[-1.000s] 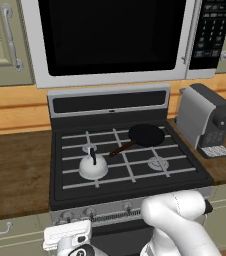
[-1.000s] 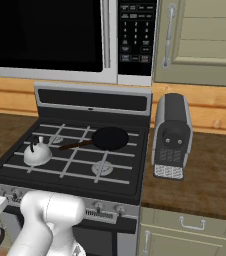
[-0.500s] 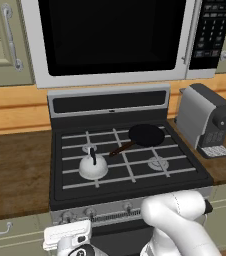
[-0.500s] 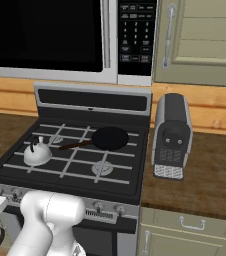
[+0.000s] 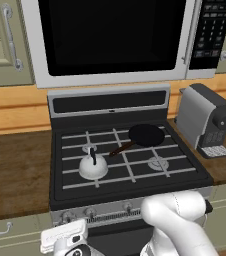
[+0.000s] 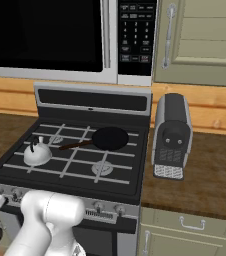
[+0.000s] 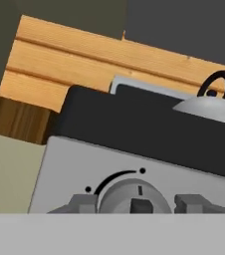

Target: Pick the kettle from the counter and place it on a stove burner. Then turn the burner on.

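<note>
The kettle [image 5: 93, 166] sits on the front-left stove burner [image 6: 38, 156] of the stove [image 5: 130, 190], with the black frying pan [image 5: 146, 135] behind it to the right. At the stove's front panel the gripper [image 7: 135, 204] has its fingertips [image 7: 82, 203] spread either side of the leftmost knob [image 7: 134, 195], not pinching it, while the counter [image 5: 15, 170] lies left of the stove.
</note>
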